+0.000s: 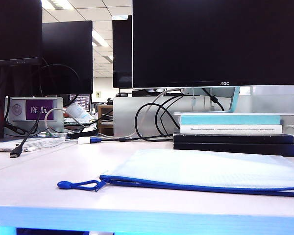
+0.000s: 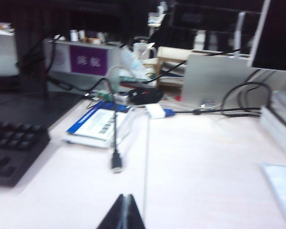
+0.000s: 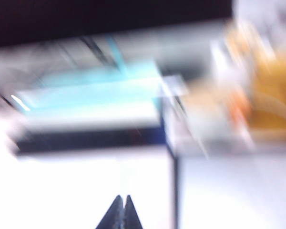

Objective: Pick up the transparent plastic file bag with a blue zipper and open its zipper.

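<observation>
Blue zipper (image 1: 196, 186) edges flat, mesh-textured translucent file bag (image 1: 210, 169) on table (image 1: 39, 181); left gripper (image 2: 124, 212) and right gripper (image 3: 121, 212) closed, empty.

Left gripper (image 2: 123, 212) shut, empty, above desk (image 2: 205, 162) — black cable plug (image 2: 116, 164) ahead, keyboard (image 2: 12, 152) beside.

This is an office. Big black computer screens (image 1: 215, 44) fill the top of the exterior view, long ceiling lights (image 1: 99, 38) run back over more desks at the upper left, and a small purple name sign (image 1: 39, 109) stands at the left edge. On the pale, smooth desk (image 1: 49, 181) sit a pile of flat books (image 1: 232, 131) at the right, looping black cables (image 1: 152, 120) in the middle, and in the left wrist view a black keyboard (image 2: 12, 150) at the lower left.
</observation>
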Robot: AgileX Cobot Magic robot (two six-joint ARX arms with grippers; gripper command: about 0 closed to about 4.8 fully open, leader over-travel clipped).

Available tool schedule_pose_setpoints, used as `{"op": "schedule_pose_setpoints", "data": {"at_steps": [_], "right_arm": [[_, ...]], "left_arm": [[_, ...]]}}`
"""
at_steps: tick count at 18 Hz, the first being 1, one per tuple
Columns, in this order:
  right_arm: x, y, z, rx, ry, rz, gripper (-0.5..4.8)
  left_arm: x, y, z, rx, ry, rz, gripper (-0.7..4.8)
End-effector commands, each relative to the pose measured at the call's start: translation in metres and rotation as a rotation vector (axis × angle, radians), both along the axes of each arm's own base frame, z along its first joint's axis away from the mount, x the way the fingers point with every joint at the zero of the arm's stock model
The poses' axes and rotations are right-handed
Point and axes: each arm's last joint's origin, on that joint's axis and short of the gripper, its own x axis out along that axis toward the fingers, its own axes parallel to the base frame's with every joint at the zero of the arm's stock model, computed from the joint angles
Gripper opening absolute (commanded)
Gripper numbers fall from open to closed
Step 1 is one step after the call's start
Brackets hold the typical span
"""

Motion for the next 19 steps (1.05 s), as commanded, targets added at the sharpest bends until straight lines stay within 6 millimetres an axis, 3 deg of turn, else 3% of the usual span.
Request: {"op": "schedule_pose_setpoints", "data": {"at_steps": [1, 4, 5, 6, 19], "right_arm": [[0.000, -0.002, -0.012, 0.005, 0.091, -0.065, 0.00], [0.000, -0.002, -0.011, 0.051, 0.087, -0.061, 0.00], [0.000, -0.002, -0.014, 0.083, 0.109, -0.085, -0.01], [0.000, -0.002, -0.015, 0.084, 0.121, -0.086, -0.01], [0.000, -0.002, -0.014, 0.083, 0.116, -0.090, -0.01]], "left_arm": [[0.000, 0.001, -0.004, 0.004, 0.045, 0.044, -0.06], [0.000, 0.001, -0.009, 0.003, 0.067, 0.040, -0.04], [0.002, 0.001, -0.023, 0.023, 0.147, 0.043, -0.04], [0.002, 0.001, -0.025, 0.037, 0.162, 0.041, -0.04], [0.001, 0.002, -0.031, 0.041, 0.220, 0.062, -0.03]]}}
